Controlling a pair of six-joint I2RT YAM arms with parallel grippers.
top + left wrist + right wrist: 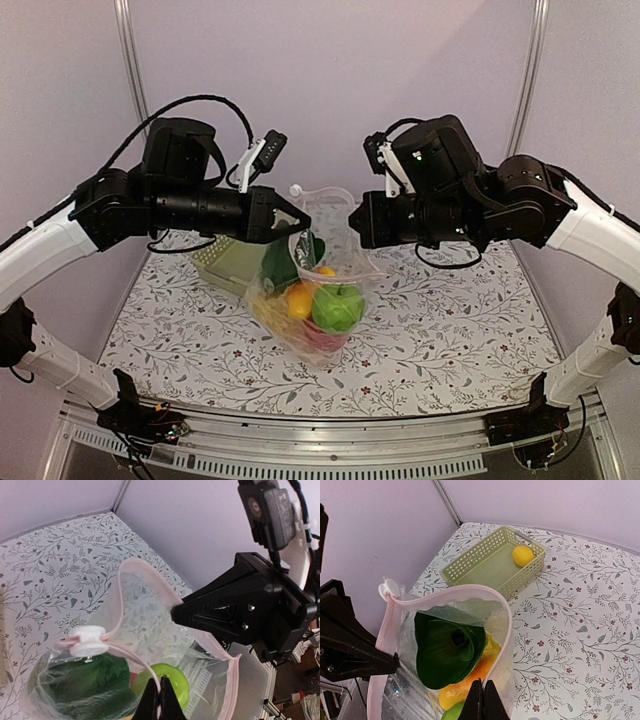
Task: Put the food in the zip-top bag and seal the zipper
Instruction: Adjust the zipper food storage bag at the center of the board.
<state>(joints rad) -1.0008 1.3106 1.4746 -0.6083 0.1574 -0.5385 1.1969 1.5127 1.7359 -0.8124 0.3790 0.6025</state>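
Note:
The clear zip-top bag (pixel 345 262) hangs upright between my two grippers, its mouth spread open. My left gripper (pixel 159 680) is shut on the pink zipper (pixel 510 632) at one side of the rim. On the opposite side my right gripper (pixel 483 681) is also shut on the rim. The white slider tab (pixel 87 641) sits at one end of the strip. Inside lie the dark green vegetable (pixel 447 650), a green apple (pixel 338 305), a yellow-orange piece (pixel 465 685) and something red (pixel 325 340) at the bottom. A small yellow fruit (pixel 522 556) lies outside the bag.
A pale green lattice basket (pixel 495 562) stands on the floral tablecloth behind the bag, to the left, and holds the small yellow fruit. Lilac walls close the back and both sides.

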